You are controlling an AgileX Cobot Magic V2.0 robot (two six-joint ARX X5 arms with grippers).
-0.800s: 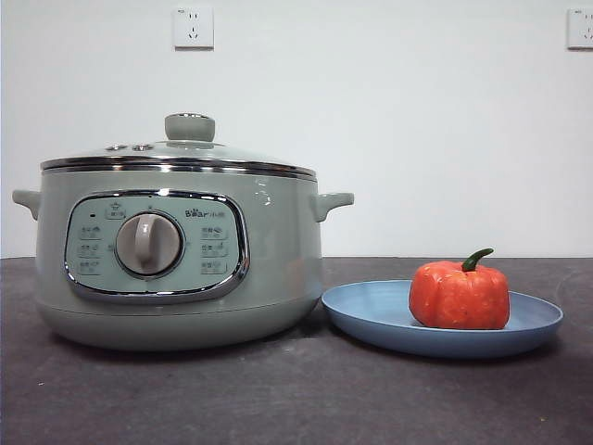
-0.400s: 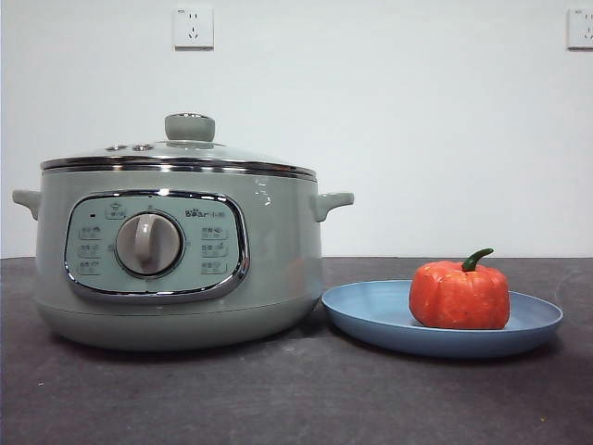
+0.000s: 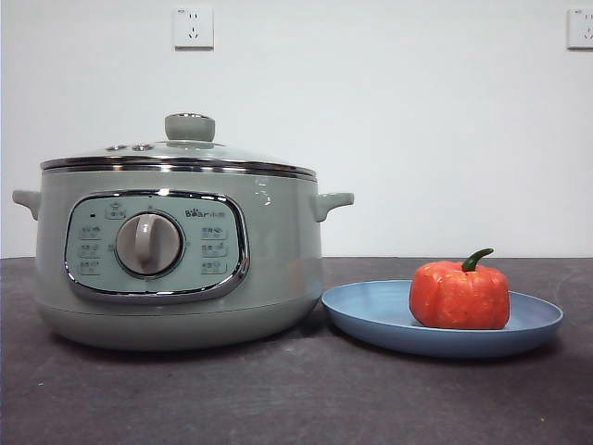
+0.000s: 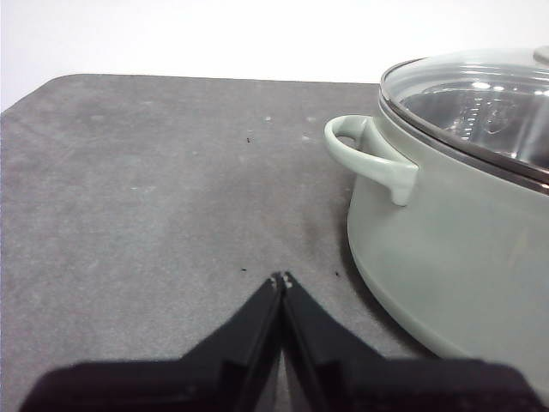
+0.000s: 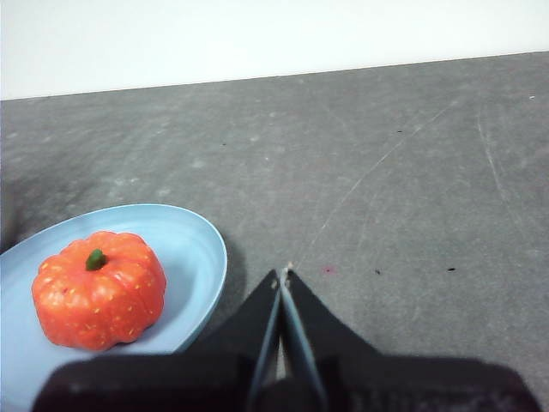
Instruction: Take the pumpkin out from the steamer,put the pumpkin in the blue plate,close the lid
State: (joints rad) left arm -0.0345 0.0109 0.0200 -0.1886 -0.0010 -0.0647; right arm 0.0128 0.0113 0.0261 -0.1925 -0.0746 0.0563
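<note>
- Dark grey table (image 3: 278,399), scuffed and speckled, against a plain white wall with two sockets (image 3: 193,27) high up.
- We see the steamer (image 3: 176,250) standing at one side, with the lid (image 3: 181,153) seated flat on its chrome rim and the knob upright.
- Through the glass, the left wrist view shows only shiny metal inside the steamer; we make out no food, though part of the interior is out of frame.
- Blue plate (image 3: 371,315) sits just beside the steamer's base; whether they touch we cannot tell.
- Pumpkin (image 3: 460,294) rests on the plate, off-centre toward the side away from the steamer, stem up.
- Left gripper (image 4: 280,281) hangs over bare table near the steamer's handle, jaws pressed together, holding nothing.
- Right gripper (image 5: 283,275) hangs over the table just beside the plate's rim, jaws likewise closed and empty.
- We judge all three steps done.
- Risks: a right arm sweeping low could clip the plate rim and slide it, or roll the pumpkin off; a left arm swinging wide could catch the side handle and jar the lid askew.
</note>
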